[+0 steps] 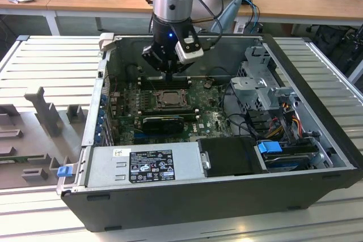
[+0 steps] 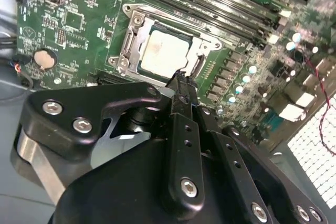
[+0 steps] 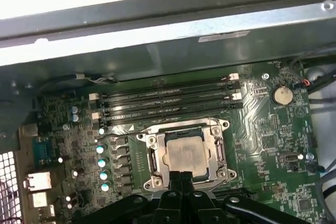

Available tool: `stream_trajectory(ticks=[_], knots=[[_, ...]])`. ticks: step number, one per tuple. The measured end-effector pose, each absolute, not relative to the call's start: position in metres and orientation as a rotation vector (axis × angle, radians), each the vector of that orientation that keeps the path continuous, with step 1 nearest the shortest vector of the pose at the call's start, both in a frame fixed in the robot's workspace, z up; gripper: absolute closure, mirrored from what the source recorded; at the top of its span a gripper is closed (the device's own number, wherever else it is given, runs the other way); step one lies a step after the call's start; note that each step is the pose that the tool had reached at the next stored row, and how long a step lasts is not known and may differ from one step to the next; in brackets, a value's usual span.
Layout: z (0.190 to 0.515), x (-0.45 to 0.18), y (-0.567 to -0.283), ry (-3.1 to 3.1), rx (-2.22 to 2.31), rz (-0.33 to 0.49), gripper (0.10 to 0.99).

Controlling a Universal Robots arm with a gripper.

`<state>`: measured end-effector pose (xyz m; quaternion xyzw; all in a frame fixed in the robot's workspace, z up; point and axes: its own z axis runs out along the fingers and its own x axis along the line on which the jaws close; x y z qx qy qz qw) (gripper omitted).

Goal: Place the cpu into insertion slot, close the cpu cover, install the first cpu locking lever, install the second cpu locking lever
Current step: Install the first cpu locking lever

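The cpu (image 3: 185, 153) lies flat in the insertion slot (image 3: 148, 183) on the green board, its pale metal face showing in both wrist views (image 2: 165, 53). The silver cpu cover (image 3: 218, 153) lies down around it as a frame (image 2: 131, 35). My gripper (image 3: 181, 179) is shut with nothing between its fingers. Its tips hover just over the socket's edge (image 2: 181, 77). In the exterior view the gripper (image 1: 170, 76) hangs inside the open computer case just above the socket (image 1: 168, 99). I cannot tell how the locking levers stand.
Long black memory slots (image 3: 168, 100) run beside the socket. A coin battery (image 3: 282, 95) sits on the board. A grey power supply (image 1: 144, 162) lies along the case's near side, a drive cage (image 1: 261, 83) with cables at the exterior view's right.
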<state>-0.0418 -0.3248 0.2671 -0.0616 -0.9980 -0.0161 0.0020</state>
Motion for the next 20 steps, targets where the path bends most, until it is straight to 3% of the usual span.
stream_trajectory(ticks=[7, 20], knots=[[0.263, -0.042, -0.325, -3.138, 0.048, -0.05, 0.98], [0.262, -0.093, -0.319, -3.139, 0.055, -0.052, 0.98]])
